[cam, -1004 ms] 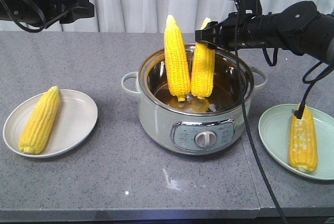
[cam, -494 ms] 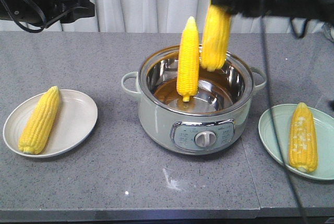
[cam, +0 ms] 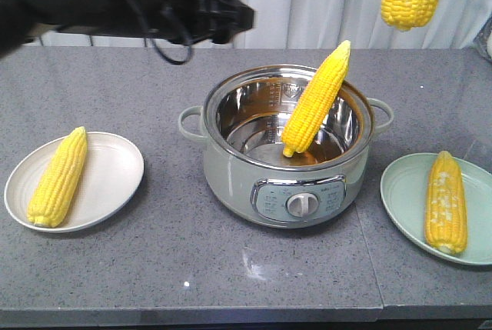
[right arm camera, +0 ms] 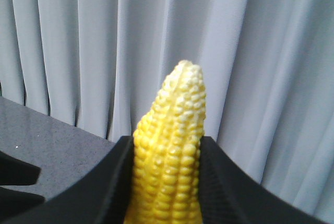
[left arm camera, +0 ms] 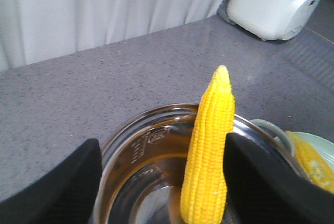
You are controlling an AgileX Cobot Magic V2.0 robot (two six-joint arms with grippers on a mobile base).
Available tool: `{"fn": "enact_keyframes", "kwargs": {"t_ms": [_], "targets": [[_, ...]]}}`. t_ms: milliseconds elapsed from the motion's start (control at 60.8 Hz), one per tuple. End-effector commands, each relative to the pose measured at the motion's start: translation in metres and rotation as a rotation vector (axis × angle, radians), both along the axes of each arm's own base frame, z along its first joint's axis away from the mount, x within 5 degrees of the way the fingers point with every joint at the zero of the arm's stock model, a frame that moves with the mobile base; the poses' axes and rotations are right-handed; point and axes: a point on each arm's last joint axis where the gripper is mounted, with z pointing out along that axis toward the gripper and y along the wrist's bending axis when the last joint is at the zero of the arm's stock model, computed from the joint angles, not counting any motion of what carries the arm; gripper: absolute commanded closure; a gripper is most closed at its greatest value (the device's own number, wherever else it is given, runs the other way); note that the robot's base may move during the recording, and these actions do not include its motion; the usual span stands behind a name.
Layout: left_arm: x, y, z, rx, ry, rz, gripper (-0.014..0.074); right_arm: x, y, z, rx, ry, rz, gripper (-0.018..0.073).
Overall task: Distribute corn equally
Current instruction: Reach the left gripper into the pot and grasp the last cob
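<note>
Right wrist-mounted: right gripper (right arm camera: 166,148) clamped on cob (right arm camera: 169,119), held high; could slip mid-swing. Left gripper (left arm camera: 159,153) wide near leaning cob (left arm camera: 209,145); could knock it.

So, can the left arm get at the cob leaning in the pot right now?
Probably yes: the left pincer is open, the leaning cob rises past the pot rim between its fingers, and nothing covers it.

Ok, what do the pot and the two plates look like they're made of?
Pot: inside looks like polished stainless steel, mirroring the cob; shell pale green and glossy, painted metal or plastic, can't tell. Left plate: cream, probably glazed ceramic or melamine, smooth soft sheen. Right plate: pale green, same look.
</note>
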Motion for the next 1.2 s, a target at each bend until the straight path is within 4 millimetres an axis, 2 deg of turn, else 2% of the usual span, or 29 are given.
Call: {"fn": "enact_keyframes", "kwargs": {"t_ms": [0, 66, 197, 411, 724, 1004, 1185], "targets": [[-0.003, -0.018, 0.032, -0.080, -0.111, -0.025, 0.0078, -0.013, -0.005, 0.020, 0.015, -0.088, -0.035, 0.0564], [0.004, -0.032, 0.027, -0.069, -0.110, -0.049, 0.0078, -0.013, -0.006, 0.018, 0.008, -0.072, -0.041, 0.0564], [0.021, -0.049, 0.010, -0.040, -0.081, -0.073, 0.0078, -0.012, -0.008, 0.015, -0.007, -0.043, -0.061, 0.0564], [0.027, -0.069, -0.013, -0.005, -0.023, -0.118, 0.0078, -0.011, -0.012, 0.013, -0.051, -0.032, -0.102, 0.0564], [0.036, -0.077, -0.035, 0.017, 0.012, -0.121, 0.0078, -0.011, -0.013, 0.012, -0.064, -0.030, -0.113, 0.0564], [0.038, -0.078, -0.036, 0.018, 0.002, -0.113, 0.0078, -0.011, -0.013, 0.012, -0.062, -0.027, -0.113, 0.0564], [0.043, -0.082, -0.050, 0.026, 0.035, -0.110, 0.0078, -0.011, -0.013, 0.012, -0.055, -0.023, -0.116, 0.0564]]}}
